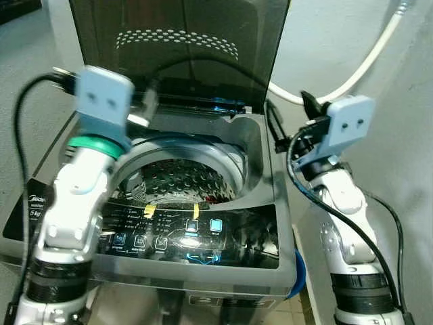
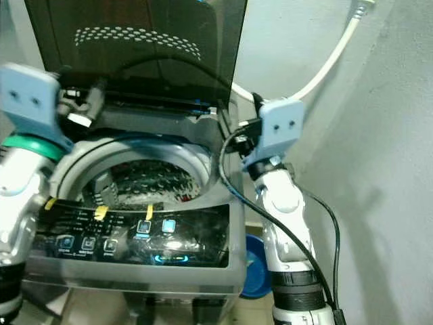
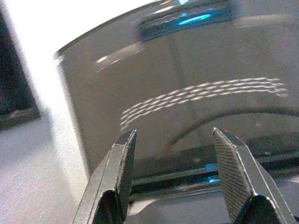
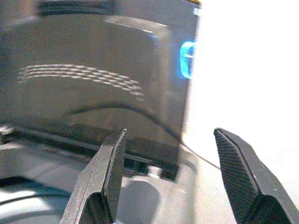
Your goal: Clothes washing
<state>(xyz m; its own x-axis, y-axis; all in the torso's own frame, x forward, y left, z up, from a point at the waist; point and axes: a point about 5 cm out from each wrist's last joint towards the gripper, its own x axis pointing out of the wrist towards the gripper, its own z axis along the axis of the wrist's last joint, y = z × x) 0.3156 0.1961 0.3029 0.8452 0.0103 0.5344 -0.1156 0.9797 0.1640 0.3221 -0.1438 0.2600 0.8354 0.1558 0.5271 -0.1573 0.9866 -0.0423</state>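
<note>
A grey top-loading washing machine [image 1: 267,169] stands in front of me with its dark tinted lid [image 1: 183,40] raised upright. The steel drum [image 1: 183,179] lies exposed, with a small patch of red low inside it. My left gripper [image 3: 173,140] is held up over the machine's left side, open, facing the lid with nothing between its fingers. My right gripper [image 4: 170,137] is at the machine's back right corner, also open and facing the lid's right edge. The control panel [image 1: 203,233] glows with blue buttons.
A white hose [image 1: 365,64] curves along the wall behind the machine. The light wall [image 2: 379,135] runs close on the right. A blue object [image 2: 256,267] sits on the floor between the machine and my right arm [image 2: 287,230]. Black cables hang from both wrists.
</note>
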